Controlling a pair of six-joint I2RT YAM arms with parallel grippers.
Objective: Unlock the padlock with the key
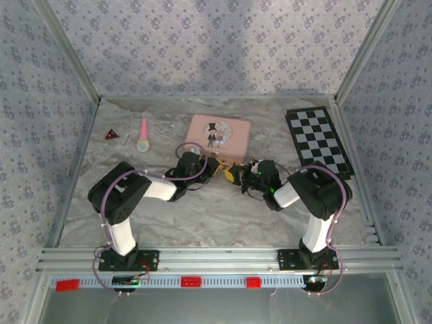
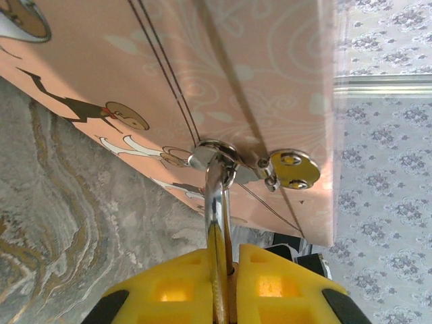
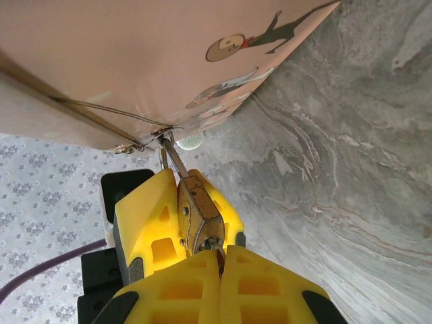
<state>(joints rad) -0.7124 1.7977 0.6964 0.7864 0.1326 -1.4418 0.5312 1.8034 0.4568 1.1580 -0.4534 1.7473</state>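
Two claws work at the hasp (image 2: 214, 154) of the pink tin (image 3: 135, 61): left claw (image 2: 223, 264) clenched on the padlock (image 3: 199, 216) hanging there, right claw (image 3: 222, 264) pinching the key (image 3: 219, 252) at its base; insertion seems in hand, and next comes letting go of the key.

Looks like dull, scuffed brass on the padlock (image 3: 199, 219), riveted, with a mirror-bright polished silvery shackle (image 2: 216, 196). Shows barely a sliver of yellowish metal for the key (image 3: 217, 251). Reads as matt, moulded yellow plastic on the left pincer (image 2: 226, 263) and right pincer (image 3: 219, 262). Gleams softly on the pink tin (image 2: 256, 74): smooth printed metal, with a shiny chromed hasp (image 2: 293, 169). Appears crinkled, matt and marbled grey over the counter (image 3: 351, 169).
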